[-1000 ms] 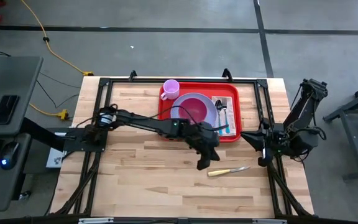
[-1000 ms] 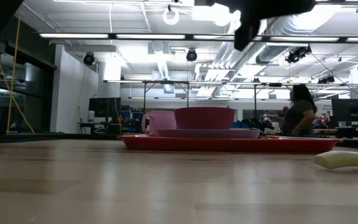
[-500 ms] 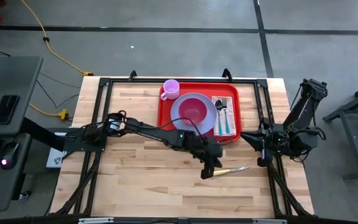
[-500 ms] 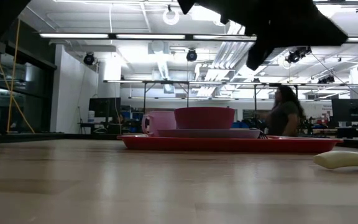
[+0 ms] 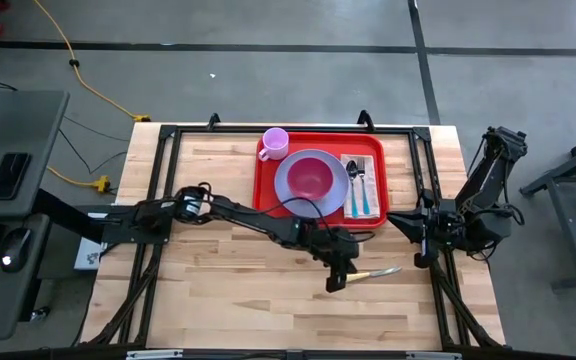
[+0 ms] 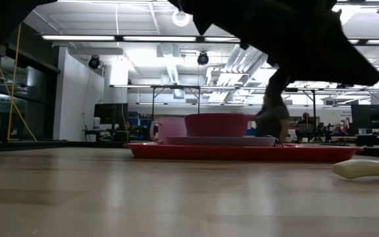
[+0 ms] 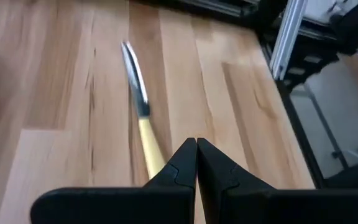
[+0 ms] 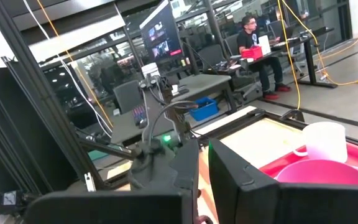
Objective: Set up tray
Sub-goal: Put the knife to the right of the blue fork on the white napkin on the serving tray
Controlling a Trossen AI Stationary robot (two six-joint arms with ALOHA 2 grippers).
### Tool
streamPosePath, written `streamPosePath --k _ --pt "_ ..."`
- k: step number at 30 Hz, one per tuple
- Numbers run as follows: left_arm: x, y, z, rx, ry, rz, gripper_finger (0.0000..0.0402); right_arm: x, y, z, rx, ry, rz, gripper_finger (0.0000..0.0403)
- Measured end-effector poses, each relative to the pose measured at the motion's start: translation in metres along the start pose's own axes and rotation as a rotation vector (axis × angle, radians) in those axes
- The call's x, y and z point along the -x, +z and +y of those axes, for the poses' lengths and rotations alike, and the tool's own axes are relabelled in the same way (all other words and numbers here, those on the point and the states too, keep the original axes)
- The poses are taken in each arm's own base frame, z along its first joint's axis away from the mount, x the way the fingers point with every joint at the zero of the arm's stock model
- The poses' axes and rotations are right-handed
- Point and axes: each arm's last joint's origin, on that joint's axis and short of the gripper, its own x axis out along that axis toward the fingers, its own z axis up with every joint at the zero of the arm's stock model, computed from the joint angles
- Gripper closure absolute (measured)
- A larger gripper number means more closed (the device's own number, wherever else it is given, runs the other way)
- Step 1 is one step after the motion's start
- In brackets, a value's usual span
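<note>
High view: your tray is sitting at the far centre of the worktop, already carrying a pink cup, a purple plate w/ a bowl on it, and a napkin w/ spoon and fork. A knife is lying on bare wood near the tray's right near corner, apart from it; judged the one item not yet loaded. Your left pincer is hanging just beside the knife's handle end, likely lined up for a pick. The right pincer is waiting at the worktop's right edge.

Low view: tray is resting flat; bowl stacked on the plate, cup behind. The knife handle is showing at right. A person is walking in the room beyond.

Left wrist view: the left pincer is standing w/ fingers pressed together, holding nothing, tips over the yellow handle of the knife. You'll need it parted before any grip.

Right wrist view: the right pincer is showing only a thin gap, effectively closed, and empty. Another person is sitting at a desk far off.

Labels/writing: none readable in any view.
</note>
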Motion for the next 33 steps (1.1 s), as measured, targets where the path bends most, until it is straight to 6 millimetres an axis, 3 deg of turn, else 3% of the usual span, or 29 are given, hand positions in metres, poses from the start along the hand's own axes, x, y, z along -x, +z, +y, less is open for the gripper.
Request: streamPosePath --k 8,33 --pt "-0.01 -0.012 0.005 0.012 -0.003 0.047 0.036 0.0 0.0 0.0 -0.003 0.002 0.0 0.0386" --pt "-0.014 -0.015 0.005 -0.049 -0.048 0.065 0.036 0.0 0.0 0.0 -0.039 0.004 0.001 0.0386"
